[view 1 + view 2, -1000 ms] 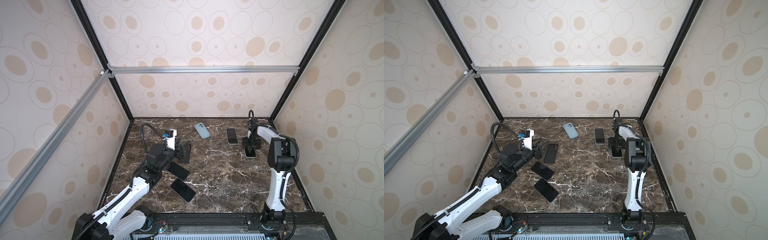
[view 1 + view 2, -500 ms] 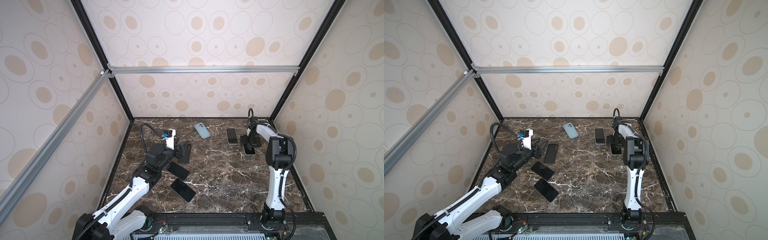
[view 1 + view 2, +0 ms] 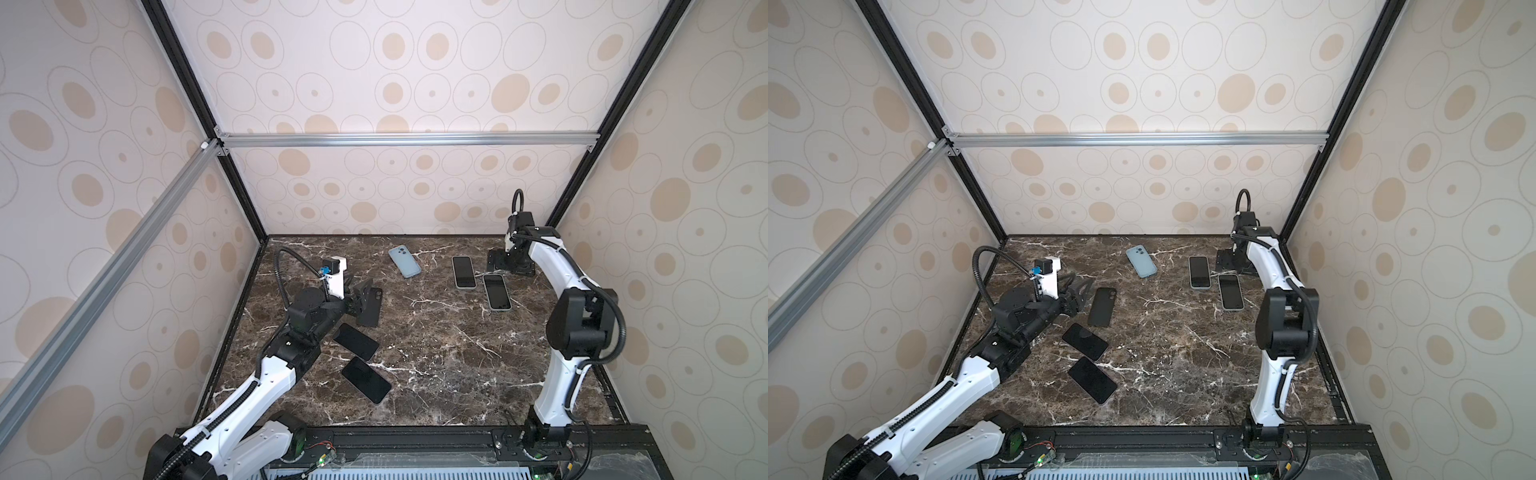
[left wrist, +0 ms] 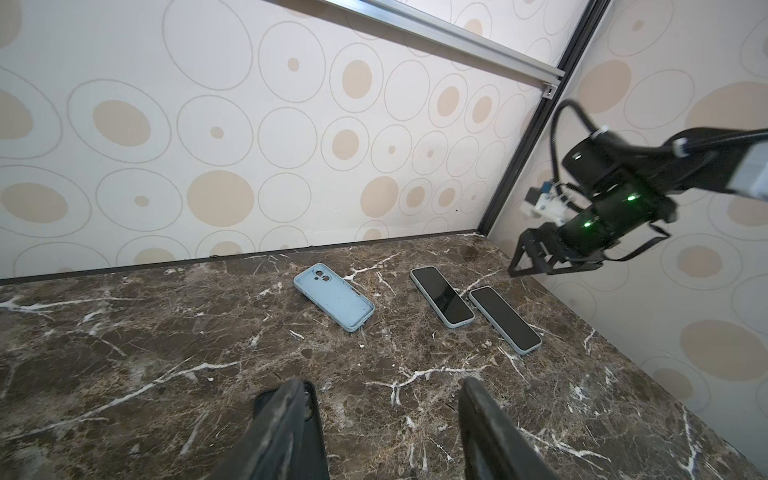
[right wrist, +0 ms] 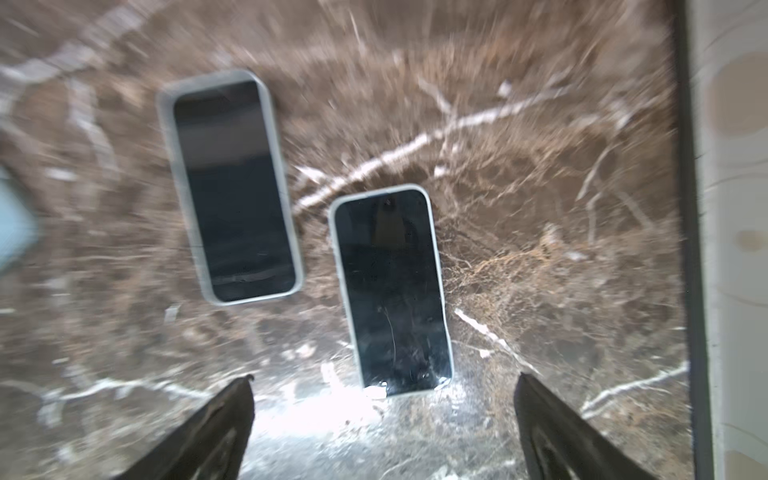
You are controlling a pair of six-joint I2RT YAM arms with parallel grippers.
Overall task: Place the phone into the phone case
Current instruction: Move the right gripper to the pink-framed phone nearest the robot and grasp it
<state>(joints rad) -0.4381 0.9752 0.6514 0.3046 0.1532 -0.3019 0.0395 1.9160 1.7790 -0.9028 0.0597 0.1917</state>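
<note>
As the right gripper (image 3: pixel 510 266) gapes near two phones (image 3: pixel 463 272) (image 3: pixel 496 292), the left gripper (image 4: pixel 382 381) gapes beside a black case (image 3: pixel 1101 306).

Soft, even light in both top views, sharp, with the walls bowing at the edges. The right wrist view's smeared with blur, only the phone (image 5: pixel 390 291) is fairly crisp, and there's white glare on the marble table (image 5: pixel 307 415) next to it

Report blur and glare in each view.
Right wrist view: marble table streaked by motion blur, farther cased phone smeared, white glare beside the nearer cased phone; left wrist view: sharp, only the left gripper fingers and the moving right arm soft; both top views: crisp, evenly lit.
</note>
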